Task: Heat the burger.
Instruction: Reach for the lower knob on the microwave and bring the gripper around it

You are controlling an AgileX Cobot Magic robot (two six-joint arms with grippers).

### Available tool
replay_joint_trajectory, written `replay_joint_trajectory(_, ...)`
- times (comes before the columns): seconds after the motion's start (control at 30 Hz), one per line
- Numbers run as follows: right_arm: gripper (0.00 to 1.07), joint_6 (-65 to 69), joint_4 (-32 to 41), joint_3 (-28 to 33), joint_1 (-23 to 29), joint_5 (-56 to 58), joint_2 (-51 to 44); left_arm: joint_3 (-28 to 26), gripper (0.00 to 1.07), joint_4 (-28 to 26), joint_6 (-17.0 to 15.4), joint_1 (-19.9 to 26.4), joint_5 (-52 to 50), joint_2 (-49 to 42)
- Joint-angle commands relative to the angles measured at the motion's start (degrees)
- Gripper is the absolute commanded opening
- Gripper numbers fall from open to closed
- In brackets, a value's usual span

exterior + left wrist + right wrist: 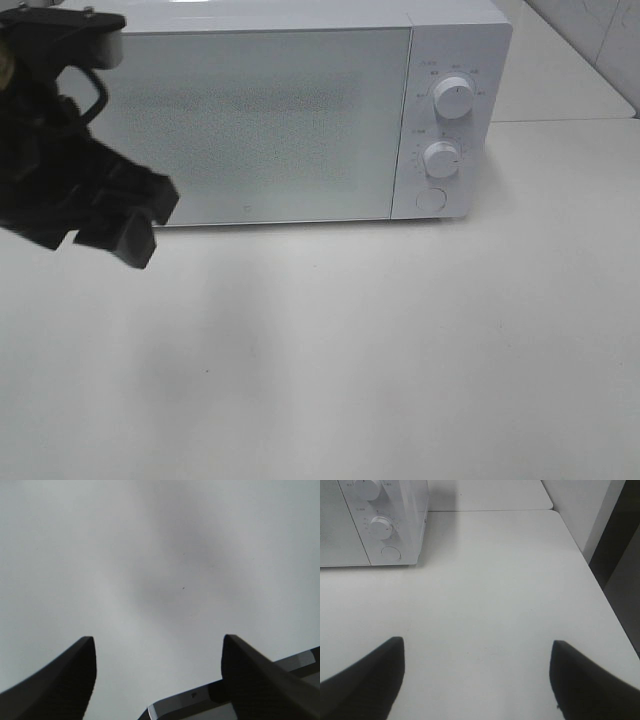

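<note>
**On the white table [400, 350]: microwave [260, 120] shut, both hands released**

At the far side of the table stands a white microwave, its wide frosted door closed flush. On the control panel at its right end sit an upper knob [453, 98], a lower knob [441, 158] and, below them, a round button [431, 199].

At the left of the scene the left hand [140, 225] hangs above the table, just in front of the microwave's left end, with its black arm covering that corner of the door. Its own camera shows its two dark fingers [65, 680] spread apart with nothing gripped between them, only the pale table [150, 555] beneath. A light, dark-edged corner of something shows beside one finger, and I cannot tell what it is. A soft shadow [200, 330] lies on the table near the left hand.

To the right, outside the high view, the right hand [480, 680] hovers over bare table [485, 595], well apart from the microwave [395, 530]. Its fingers [370, 680] stand wide and released, holding nothing. From there the microwave's right end is seen far and to the left, with the lower knob [381, 526] and the round button [390, 553] in sight.

Where the burger is cannot be told. None of the three views shows it, and the frosted door does not let the inside be seen.
</note>
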Motion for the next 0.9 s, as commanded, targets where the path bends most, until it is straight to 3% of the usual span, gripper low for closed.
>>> replay_joint_trajectory(0.03, 0.76, 0.3, -0.1, 0.1, -0.3, -0.4, -1.5, 6.1, 0.65, 1.3, -2.2, 2.0, 0.6, -5.8)
replay_joint_trajectory(0.1, 0.76, 0.3, -0.1, 0.1, -0.3, -0.4, -1.5, 6.9, 0.65, 1.2, -2.1, 3.1, 0.9, -7.0)
replay_joint_trajectory(0.13, 0.76, 0.3, -0.1, 0.1, -0.3, -0.4, -1.5, 8.4, 0.65, 1.0, -1.3, 6.8, 1.3, -9.5)
replay_joint_trajectory(0.2, 0.76, 0.3, -0.1, 0.1, -0.3, -0.4, -1.5, 8.9, 0.65, 0.9, -0.5, 8.6, 1.5, -10.4)
replay_joint_trajectory(0.27, 0.76, 0.3, -0.1, 0.1, -0.3, -0.4, -1.5, 9.6, 0.65, -0.5, 3.6, 16.6, 2.6, -13.6)
replay_joint_trajectory(0.3, 0.76, 0.3, -0.1, 0.1, -0.3, -0.4, -1.5, 9.6, 0.65, -0.5, 3.6, 16.6, 2.6, -13.6)
replay_joint_trajectory(0.37, 0.76, 0.3, -0.1, 0.1, -0.3, -0.4, -1.5, 10.2, 0.65, -4.5, 9.4, 24.5, 3.0, -17.0)
replay_joint_trajectory(0.4, 0.76, 0.3, -0.1, 0.1, -0.3, -0.4, -1.5, 10.2, 0.65, -4.5, 9.4, 24.5, 3.0, -17.0)
replay_joint_trajectory(0.47, 0.76, 0.3, -0.1, 0.1, -0.3, -0.4, -1.5, 12.6, 0.69, -10.3, 17.0, 33.4, 3.0, -21.5)
replay_joint_trajectory(0.5, 0.76, 0.3, -0.1, 0.1, -0.3, -0.4, -1.5, 12.6, 0.69, -10.3, 17.0, 33.4, 3.0, -21.5)
replay_joint_trajectory(0.57, 0.76, 0.3, -0.1, 0.1, -0.3, -0.4, -1.5, 15.6, 0.79, -13.5, 21.5, 37.7, 2.9, -25.5)
replay_joint_trajectory(0.7, 0.76, 0.3, -0.1, 0.1, -0.3, -0.4, -1.5, 19.4, 0.85, -14.2, 23.8, 39.6, 2.3, -30.5)
replay_joint_trajectory(0.9, 0.76, 0.3, -0.1, 0.1, -0.3, -0.4, -1.5, 27.0, 0.85, -13.7, 24.2, 39.6, 1.3, -42.1)
